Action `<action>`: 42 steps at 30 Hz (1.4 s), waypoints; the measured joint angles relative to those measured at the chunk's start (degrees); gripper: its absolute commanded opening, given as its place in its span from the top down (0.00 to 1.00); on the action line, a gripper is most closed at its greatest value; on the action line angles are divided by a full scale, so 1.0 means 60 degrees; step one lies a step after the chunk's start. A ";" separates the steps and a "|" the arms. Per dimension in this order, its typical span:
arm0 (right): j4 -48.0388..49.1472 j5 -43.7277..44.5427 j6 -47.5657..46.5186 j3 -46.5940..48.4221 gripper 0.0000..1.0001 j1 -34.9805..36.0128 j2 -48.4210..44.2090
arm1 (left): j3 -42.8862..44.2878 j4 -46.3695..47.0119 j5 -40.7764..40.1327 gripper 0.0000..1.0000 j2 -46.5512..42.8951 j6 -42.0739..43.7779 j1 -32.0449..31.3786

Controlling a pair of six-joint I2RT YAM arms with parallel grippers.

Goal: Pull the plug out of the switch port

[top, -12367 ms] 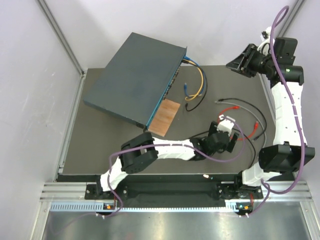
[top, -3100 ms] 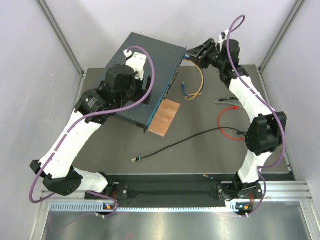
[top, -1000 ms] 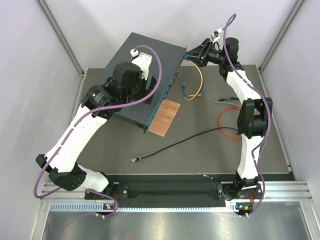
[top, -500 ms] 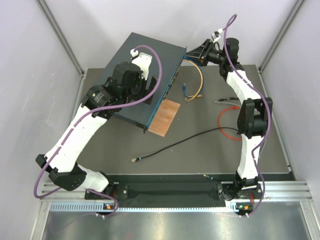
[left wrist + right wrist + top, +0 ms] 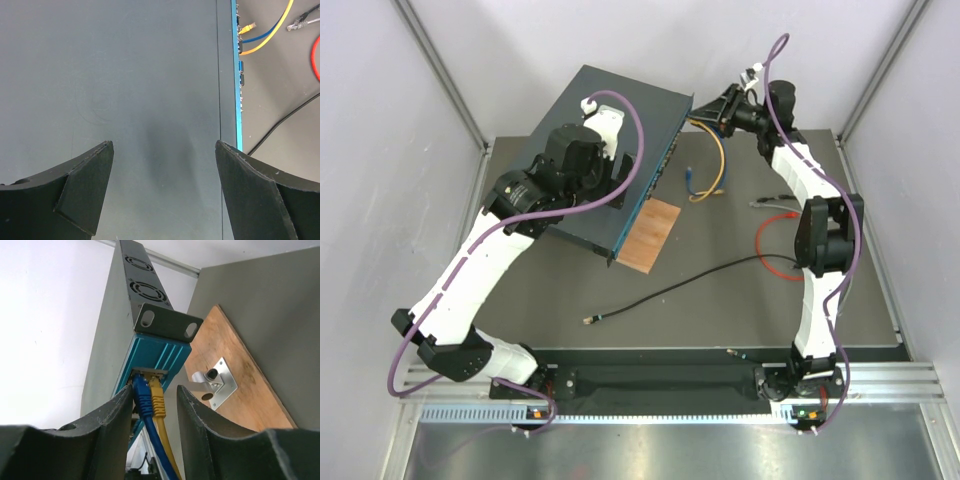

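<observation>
Switch point(image 5: 660, 105) ports face right; right tool point(image 5: 155, 389) straddles plugs point(image 5: 142, 392), grip unclear; left tool point(image 5: 164, 145) gaping.

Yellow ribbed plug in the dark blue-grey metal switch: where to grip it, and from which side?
Probably the yellow ribbed plug body just outside the switch, coming head-on along its cable. The blue plug crowds one side, leaving little room.

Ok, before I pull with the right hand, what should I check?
1. Right hand lined up at the switch ports: ok.
2. One plug isolated: not ok; blue plug and yellow plug both sit in its gap.
3. Both plugs seated in their ports: ok.
4. Grip tight: cannot tell.
5. Left hand bracing the switch: not ok; it is open over the top, not touching.
</observation>
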 measured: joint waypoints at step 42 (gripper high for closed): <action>0.1122 -0.0357 0.1235 -0.0157 0.61 0.0036 0.0270 | -0.0098 -0.0040 -0.0004 0.12 -0.0007 0.0011 0.0000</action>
